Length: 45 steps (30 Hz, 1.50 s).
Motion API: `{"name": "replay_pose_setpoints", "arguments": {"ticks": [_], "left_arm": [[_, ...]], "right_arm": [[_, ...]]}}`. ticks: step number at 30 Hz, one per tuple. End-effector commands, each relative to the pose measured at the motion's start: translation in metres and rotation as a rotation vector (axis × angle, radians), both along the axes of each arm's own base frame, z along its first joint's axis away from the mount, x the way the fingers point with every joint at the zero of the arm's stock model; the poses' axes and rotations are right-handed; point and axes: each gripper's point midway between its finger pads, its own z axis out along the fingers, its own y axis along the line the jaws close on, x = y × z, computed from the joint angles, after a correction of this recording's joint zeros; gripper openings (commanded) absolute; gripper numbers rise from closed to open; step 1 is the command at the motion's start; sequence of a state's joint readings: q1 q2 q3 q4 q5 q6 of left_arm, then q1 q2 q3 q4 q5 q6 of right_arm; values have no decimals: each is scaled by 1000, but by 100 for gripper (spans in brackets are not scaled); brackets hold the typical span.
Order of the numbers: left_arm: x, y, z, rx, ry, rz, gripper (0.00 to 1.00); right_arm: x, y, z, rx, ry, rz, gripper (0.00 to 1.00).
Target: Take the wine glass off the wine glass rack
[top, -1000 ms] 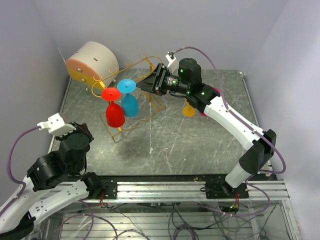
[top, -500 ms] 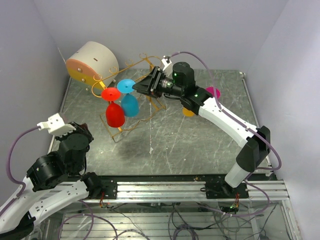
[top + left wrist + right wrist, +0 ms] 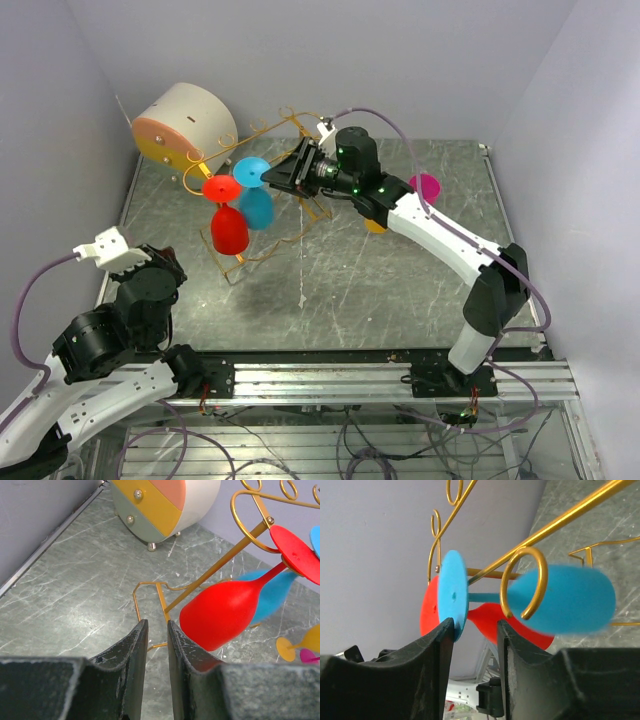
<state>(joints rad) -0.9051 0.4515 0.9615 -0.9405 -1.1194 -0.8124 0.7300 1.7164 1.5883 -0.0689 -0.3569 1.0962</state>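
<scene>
— Toward ten o'clock from the middle of the table point(image 3: 400, 290), the gold wine glass rack point(image 3: 570, 516) stands on its wire base, two glasses hanging bowl-down from its top rails. Which one is being reached for?

— It's the blue wine glass point(image 3: 258, 208), the one at the three o'clock side of the red glass point(image 3: 229, 232). The right gripper point(image 3: 283, 178) meets it from three o'clock with its fingers spread. In the wrist view, the rim of the round blue foot sits at one fingertip and the stem lies beyond the tips. Nothing is pinched, and whether pad and foot touch cannot be made out.

— What is hard to read?

— The blue bowl is smeared with blur in both wrist views. From above, the gripper covers the rail ends at the rack's three o'clock side. An orange glass point(image 3: 375, 224) at two o'clock shows only as a sliver under the right arm point(image 3: 440, 235). Beyond it, a pink glass point(image 3: 426, 185) is partly cut by the same arm.

— And the other arm?

— It sits folded at eight o'clock, well apart from the rack. The left gripper point(image 3: 157, 630) is hidden under its own wrist from above. Its camera shows the fingers parallel with a narrow gap, bare table between them. A cream drum point(image 3: 190, 118) with an orange face sits past the rack in the ten o'clock corner.
</scene>
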Motion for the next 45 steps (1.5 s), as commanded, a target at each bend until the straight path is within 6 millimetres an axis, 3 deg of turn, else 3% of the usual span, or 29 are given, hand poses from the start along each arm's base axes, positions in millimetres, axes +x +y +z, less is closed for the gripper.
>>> {"name": "replay_pose_setpoints", "arguments": {"ticks": [1,13,28,38,45], "left_arm": [[0,1,5,-24,-15,11,33],[1,0,6,-19,-15,8,33],[2,-1,4,-9,-9,10,33],[3,-2,4,-8,-7,8,33],[3,-3,4,-5,-4,5,33]], "right_arm": [[6,7,12,30,-39,-4,37],[10,10,25,48,-73,-2,32],[7,8,32,72,-79,-6,0],[-7,2,54,142,-65,8,0],[-16,-4,52,154,-37,24,0]]}}
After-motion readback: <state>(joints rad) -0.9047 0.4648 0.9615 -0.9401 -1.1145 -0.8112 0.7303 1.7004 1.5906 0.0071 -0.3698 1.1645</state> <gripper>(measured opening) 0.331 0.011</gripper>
